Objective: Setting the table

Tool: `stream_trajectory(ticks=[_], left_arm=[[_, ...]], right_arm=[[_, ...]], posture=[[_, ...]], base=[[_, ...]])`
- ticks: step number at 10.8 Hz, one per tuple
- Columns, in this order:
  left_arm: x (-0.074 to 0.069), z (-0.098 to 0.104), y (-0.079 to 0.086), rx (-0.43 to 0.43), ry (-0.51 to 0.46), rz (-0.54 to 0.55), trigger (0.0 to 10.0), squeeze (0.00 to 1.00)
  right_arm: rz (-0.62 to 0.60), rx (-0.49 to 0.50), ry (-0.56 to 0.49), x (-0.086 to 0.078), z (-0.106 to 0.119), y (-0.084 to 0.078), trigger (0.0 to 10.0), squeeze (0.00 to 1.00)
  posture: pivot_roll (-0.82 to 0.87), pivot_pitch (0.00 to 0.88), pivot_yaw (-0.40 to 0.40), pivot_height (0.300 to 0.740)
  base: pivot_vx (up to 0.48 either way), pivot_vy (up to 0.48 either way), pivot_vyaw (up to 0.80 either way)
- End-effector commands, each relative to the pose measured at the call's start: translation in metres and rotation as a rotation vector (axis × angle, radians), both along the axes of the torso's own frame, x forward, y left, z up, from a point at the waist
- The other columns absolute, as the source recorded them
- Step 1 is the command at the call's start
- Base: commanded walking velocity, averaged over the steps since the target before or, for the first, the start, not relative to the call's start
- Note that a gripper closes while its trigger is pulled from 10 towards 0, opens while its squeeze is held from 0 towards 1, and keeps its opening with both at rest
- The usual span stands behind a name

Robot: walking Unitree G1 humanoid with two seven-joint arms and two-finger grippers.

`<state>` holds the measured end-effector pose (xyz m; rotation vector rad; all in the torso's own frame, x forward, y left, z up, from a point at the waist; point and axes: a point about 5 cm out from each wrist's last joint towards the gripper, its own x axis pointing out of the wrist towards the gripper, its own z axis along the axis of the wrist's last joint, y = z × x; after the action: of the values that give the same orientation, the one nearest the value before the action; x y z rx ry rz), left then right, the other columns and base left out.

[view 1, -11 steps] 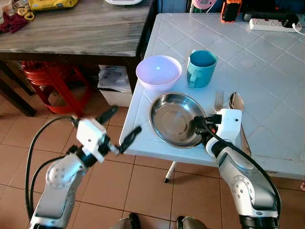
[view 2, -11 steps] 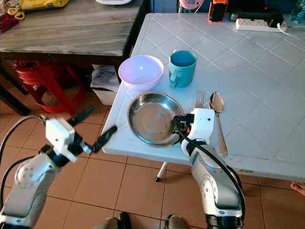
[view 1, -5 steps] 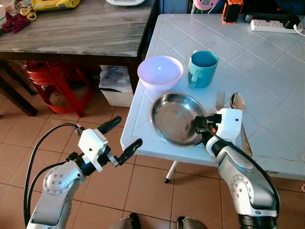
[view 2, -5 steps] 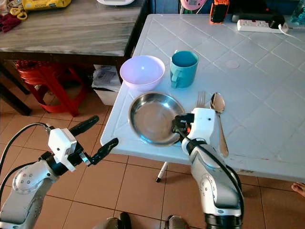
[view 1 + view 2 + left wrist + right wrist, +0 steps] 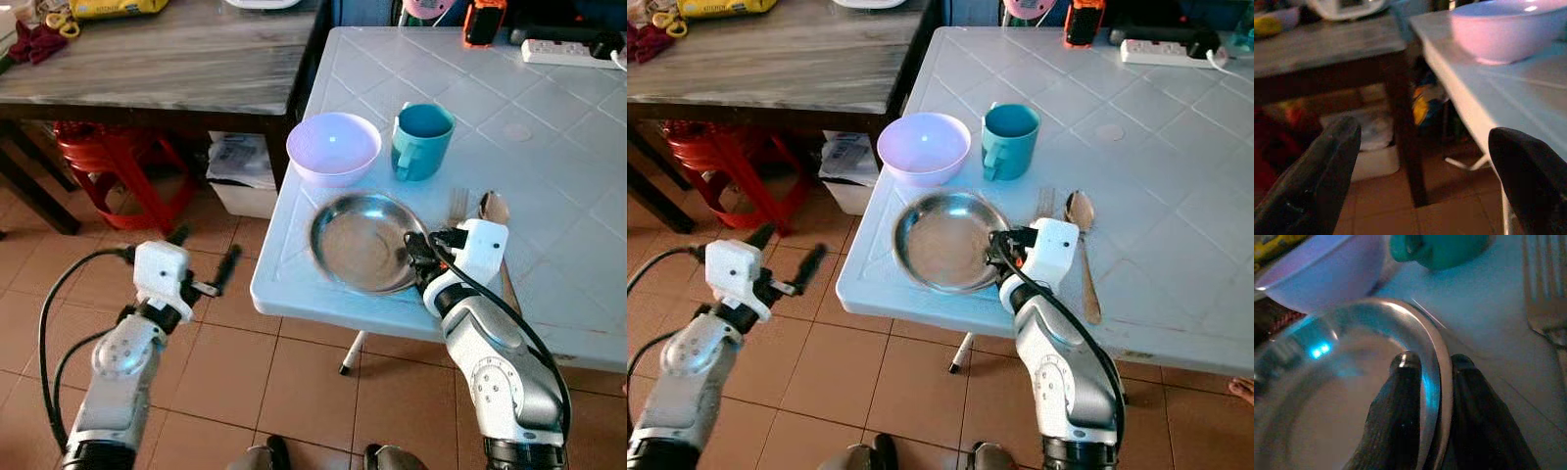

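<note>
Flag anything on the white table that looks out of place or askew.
Nothing looks spilled or damaged. The steel plate sits near the white table edge, its rim pinched by the right gripper. Fork and spoon lie side by side.

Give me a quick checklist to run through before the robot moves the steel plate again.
1. Grip: right end effector pinches the steel plate rim, one finger inside, one outside: ok.
2. Plate support: it sits near the white table front edge; whether it is lifted or resting: cannot tell.
3. Neighbours: the lilac bowl and teal mug stand just behind the plate, close: not ok for a push forward.
4. Cutlery: the fork and spoon lie right beside the plate, next to the wrist: ok, but tight.
5. Left end effector: open, off the table over the tiled floor: ok.
</note>
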<state>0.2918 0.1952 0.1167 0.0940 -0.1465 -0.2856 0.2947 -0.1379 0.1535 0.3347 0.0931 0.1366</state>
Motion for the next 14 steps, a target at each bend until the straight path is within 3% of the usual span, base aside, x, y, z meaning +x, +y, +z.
stream_trajectory(ticks=[1, 2, 5, 10, 14], left_arm=[[-0.001, -0.009, 0.003, -0.043, 0.034, 0.053, 10.0, 0.00], [0.001, -0.009, -0.002, -0.083, 0.027, 0.078, 10.0, 0.00], [-0.002, -0.015, -0.030, -0.161, 0.025, 0.074, 10.0, 0.00], [0.009, -0.008, -0.020, -0.144, 0.003, 0.103, 10.0, 0.00], [0.008, -0.008, -0.026, -0.148, -0.002, 0.089, 10.0, 0.00]], right_arm=[[0.015, 0.002, -0.086, -0.005, 0.010, 0.003, 10.0, 0.00], [0.000, -0.087, -0.158, -0.007, 0.016, 0.000, 10.0, 0.00], [-0.055, -0.135, -0.188, -0.014, 0.012, -0.005, 10.0, 0.00], [-0.069, -0.150, -0.212, -0.013, 0.013, -0.006, 10.0, 0.00], [-0.066, -0.153, -0.229, -0.011, 0.014, -0.003, 10.0, 0.00]], posture=[[-0.09, 0.173, 0.085, 0.740], [-0.09, 0.169, 0.082, 0.740], [-0.09, 0.159, 0.079, 0.740], [-0.10, 0.155, 0.081, 0.740], [-0.09, 0.148, 0.081, 0.740]], base=[[0.000, 0.000, 0.00], [0.000, 0.000, 0.00], [0.000, 0.097, 0.00], [0.000, 0.365, -0.08], [0.000, 0.405, 0.00]])
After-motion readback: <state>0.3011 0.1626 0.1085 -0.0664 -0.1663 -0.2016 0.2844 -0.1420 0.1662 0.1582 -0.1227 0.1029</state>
